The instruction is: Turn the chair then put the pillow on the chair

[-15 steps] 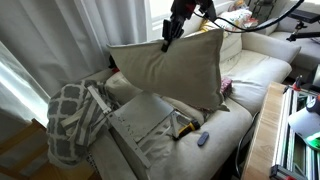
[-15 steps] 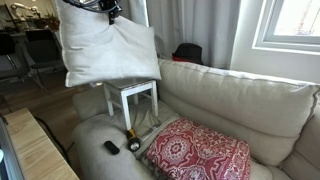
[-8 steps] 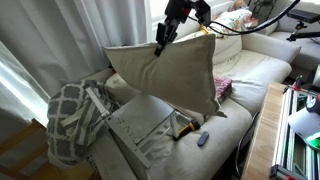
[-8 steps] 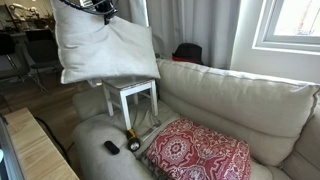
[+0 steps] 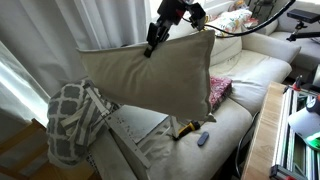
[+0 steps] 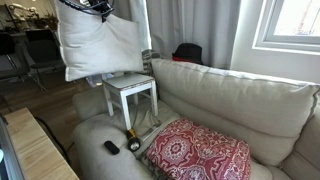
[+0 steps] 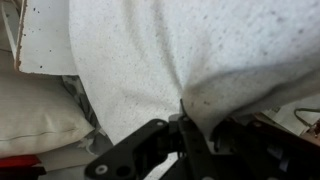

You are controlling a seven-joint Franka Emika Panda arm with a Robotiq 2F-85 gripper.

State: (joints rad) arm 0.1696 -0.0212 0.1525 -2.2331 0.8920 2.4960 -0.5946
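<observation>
The cream-beige pillow [image 5: 150,75] hangs in the air from my gripper [image 5: 152,42], which is shut on its top edge. It also shows in an exterior view [image 6: 98,45] and fills the wrist view [image 7: 170,55], where the fabric is pinched between my fingers [image 7: 185,118]. The small white chair [image 6: 132,92] stands on the sofa end, its seat up, just below and beside the hanging pillow. In an exterior view the chair [image 5: 140,125] is partly hidden behind the pillow.
A beige sofa [image 6: 235,100] carries a flat red patterned cushion [image 6: 197,150], a dark remote [image 6: 111,147] and a small yellow-black object [image 6: 132,142]. A grey-and-white patterned blanket [image 5: 68,118] lies at the sofa end. Curtains [image 5: 50,40] hang behind. A wooden table edge [image 6: 30,150] is near.
The pillow, held by my gripper, has swung and moved over the chair's side, turning broader toward one camera and covering more of the chair.
</observation>
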